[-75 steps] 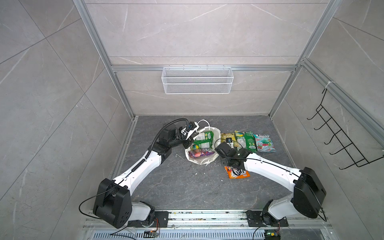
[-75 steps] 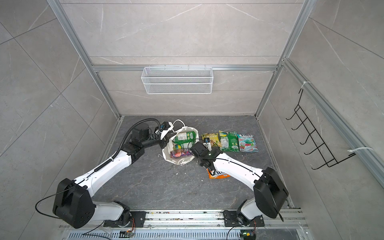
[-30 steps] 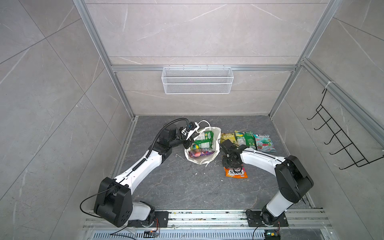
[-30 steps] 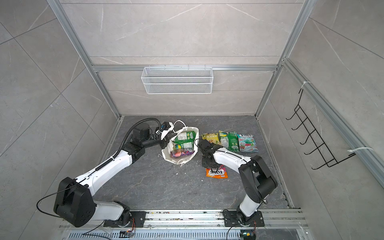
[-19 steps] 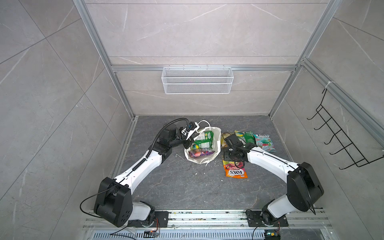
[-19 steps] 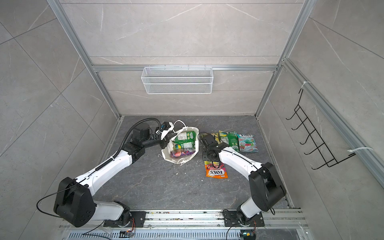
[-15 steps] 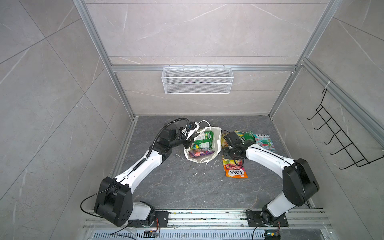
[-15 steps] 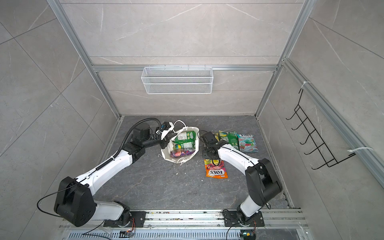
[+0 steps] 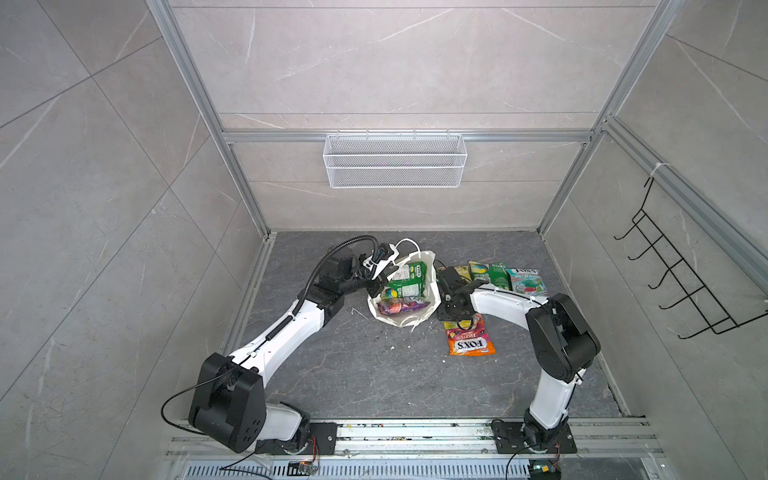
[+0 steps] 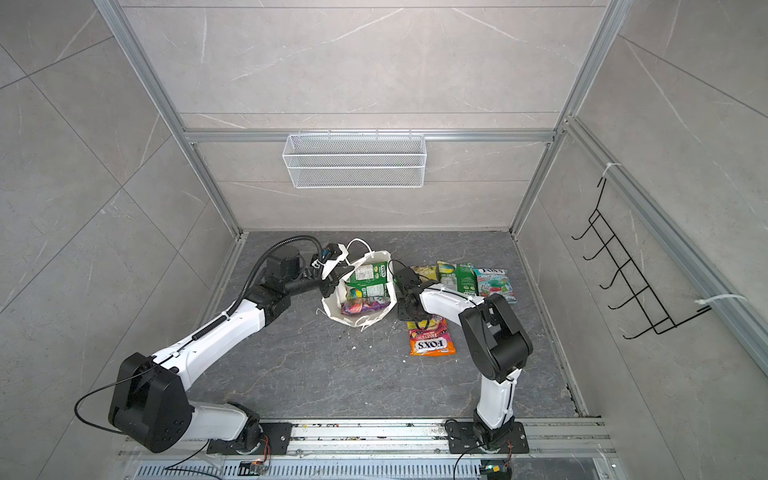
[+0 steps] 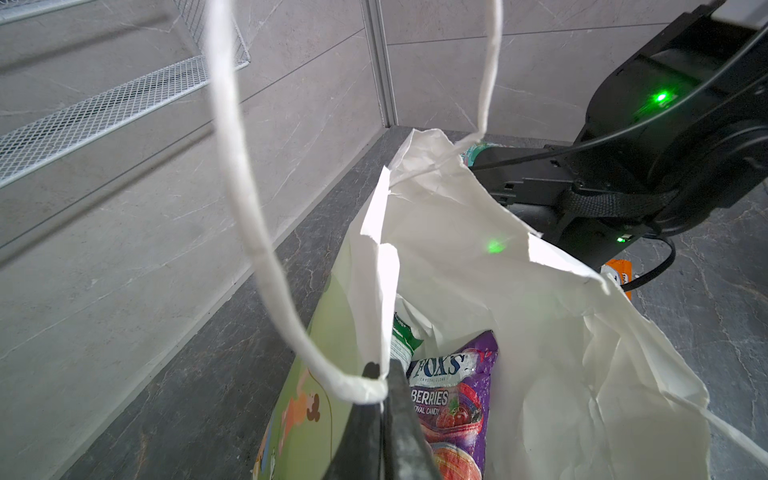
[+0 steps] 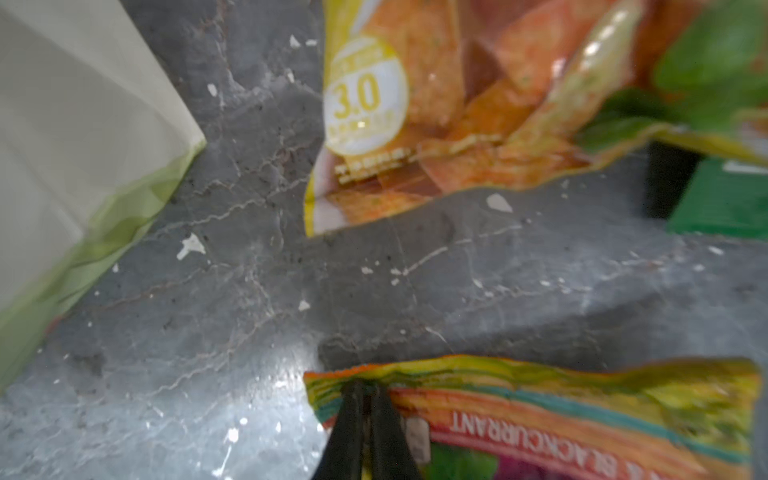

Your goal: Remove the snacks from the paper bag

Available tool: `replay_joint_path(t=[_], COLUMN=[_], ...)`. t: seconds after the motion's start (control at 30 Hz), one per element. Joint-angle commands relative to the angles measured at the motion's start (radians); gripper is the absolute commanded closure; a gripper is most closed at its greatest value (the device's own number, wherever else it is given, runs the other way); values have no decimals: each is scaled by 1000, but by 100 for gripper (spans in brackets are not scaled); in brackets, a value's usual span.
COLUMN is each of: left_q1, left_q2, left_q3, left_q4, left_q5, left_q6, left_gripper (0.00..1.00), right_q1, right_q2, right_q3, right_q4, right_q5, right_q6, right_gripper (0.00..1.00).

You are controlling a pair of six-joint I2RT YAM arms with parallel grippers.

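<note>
Upright and open-mouthed on the grey stone floor (image 9: 374,374): the paper bag (image 9: 433,297), white inside, pale green outside. Inside it, a green packet (image 9: 409,276) above a purple FOX'S packet (image 11: 453,399).

At the bag's rim, on the side toward the left arm: the left gripper (image 11: 380,370), clenched tight on the paper edge at the anchor point of a white cord handle (image 11: 232,166), the handle's loop arching up over the wrist camera.

Just beside the bag on its opposite side, flat on the floor and fully out: the orange FOX'S packet (image 9: 469,338). At that packet's top edge, the right gripper (image 12: 365,386), angled down at the floor, fingers drawn nearly together and pinched on the crimped seam near one corner.

Farther back, in a row behind the right arm, all lying flat and untouched by either gripper: yellow chip bag (image 12: 415,124), green bags (image 9: 490,274), teal mint bag (image 9: 525,280). Nearest the paper bag, the yellow chip bag, parted from it by a strip of bare floor in the right wrist view.

High on the back wall, well apart from everything below: a white wire basket (image 9: 395,166).
</note>
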Motion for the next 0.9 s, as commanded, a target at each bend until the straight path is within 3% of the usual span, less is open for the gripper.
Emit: replay_joint_path(t=[0.0, 0.1, 0.17, 0.3, 0.37, 0.43, 0.5, 0.67, 0.87], left_q1=[1, 2, 2, 2, 2, 2, 2, 2, 2], left_q2=[-13, -16, -19, -20, -20, -23, -25, -31, -19], left_q3=[22, 22, 19, 18, 19, 19, 20, 3, 11], left_q4=[1, -4, -4, -5, -5, -6, -7, 8, -2], left_q5=[8, 8, 5, 3, 4, 6, 6, 11, 25], left_q6=[-7, -7, -5, -6, -6, -4, -1, -6, -14], left_gripper=[100, 100, 100, 100, 100, 100, 100, 100, 100], right_q1=[9, 11, 13, 13, 14, 10, -4, -60, -71], right_q2=[38, 18, -20, -140, -221, -276, -308, -373, -322], right_q3=[9, 15, 14, -1, -30, -44, -47, -148, -204], right_q4=[19, 15, 13, -6, -21, -77, -174, -259, -226], right_q5=[15, 14, 14, 24, 45, 81, 112, 36, -108], right_q6=[17, 11, 9, -12, -23, -40, -42, -31, -91], right_gripper=[89, 88, 81, 59, 43, 26, 16, 4, 7])
